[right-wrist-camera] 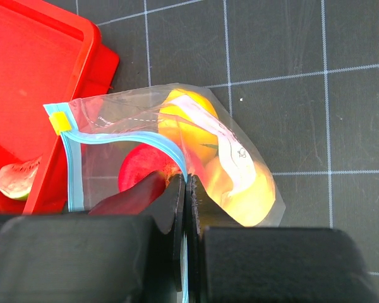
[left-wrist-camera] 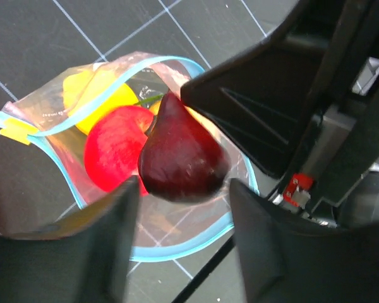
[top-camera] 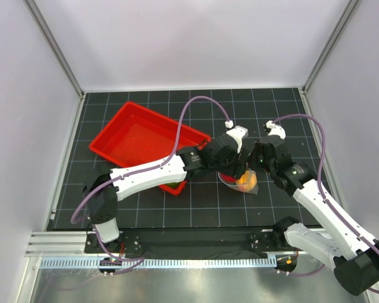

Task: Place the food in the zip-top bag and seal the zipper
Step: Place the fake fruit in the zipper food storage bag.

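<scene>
Left wrist view: the crinkly clear bag [left-wrist-camera: 47, 107] lies open on the black grid mat [left-wrist-camera: 114, 31]. Its thin blue zipper [left-wrist-camera: 164, 255] curves round the mouth. A shiny dark fruit [left-wrist-camera: 180, 158], shaped like a pear, sits in the mouth and touches the round red apple [left-wrist-camera: 110, 154]. The yellow lemon [left-wrist-camera: 95, 95] is deeper in.

The left gripper [left-wrist-camera: 183, 192] has its black fingers [left-wrist-camera: 107, 246] wide apart, one on each side of the dark fruit. The right gripper [right-wrist-camera: 186, 183] is pinched tight on the bag's blue edge. A smooth orange [right-wrist-camera: 240, 189] glows inside. A watermelon [right-wrist-camera: 16, 180] wedge lies in the red plastic tray [right-wrist-camera: 38, 63] beside the bag.
</scene>
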Action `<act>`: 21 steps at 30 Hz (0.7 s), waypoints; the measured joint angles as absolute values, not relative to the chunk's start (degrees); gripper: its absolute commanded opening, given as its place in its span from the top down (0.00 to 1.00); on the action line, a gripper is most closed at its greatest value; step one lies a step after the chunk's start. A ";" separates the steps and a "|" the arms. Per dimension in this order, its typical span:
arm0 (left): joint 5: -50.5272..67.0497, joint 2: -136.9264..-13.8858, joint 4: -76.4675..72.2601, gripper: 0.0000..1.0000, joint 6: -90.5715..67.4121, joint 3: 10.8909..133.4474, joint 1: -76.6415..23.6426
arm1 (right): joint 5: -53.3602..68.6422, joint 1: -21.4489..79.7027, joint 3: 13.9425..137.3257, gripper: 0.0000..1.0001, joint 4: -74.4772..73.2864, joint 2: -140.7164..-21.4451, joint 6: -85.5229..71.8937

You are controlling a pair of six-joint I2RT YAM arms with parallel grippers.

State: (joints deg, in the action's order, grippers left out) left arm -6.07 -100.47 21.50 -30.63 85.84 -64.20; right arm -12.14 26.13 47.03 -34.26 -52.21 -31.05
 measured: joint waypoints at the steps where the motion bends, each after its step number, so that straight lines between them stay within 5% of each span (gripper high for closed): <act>1: -6.63 -100.82 21.52 0.30 -30.46 86.21 -64.36 | -12.25 26.13 46.89 0.99 -34.26 -52.01 -31.33; 4: -8.32 -101.54 21.89 0.01 -29.36 87.29 -64.45 | -12.43 26.13 46.35 0.99 -34.00 -51.24 -32.08; 14: -11.86 -101.10 23.92 0.01 -29.47 87.46 -64.40 | -12.71 26.06 45.50 0.99 -33.28 -50.74 -32.91; 21: -15.07 -97.58 28.69 0.12 -29.45 87.46 -62.33 | -12.73 26.06 45.34 0.99 -33.01 -50.72 -32.82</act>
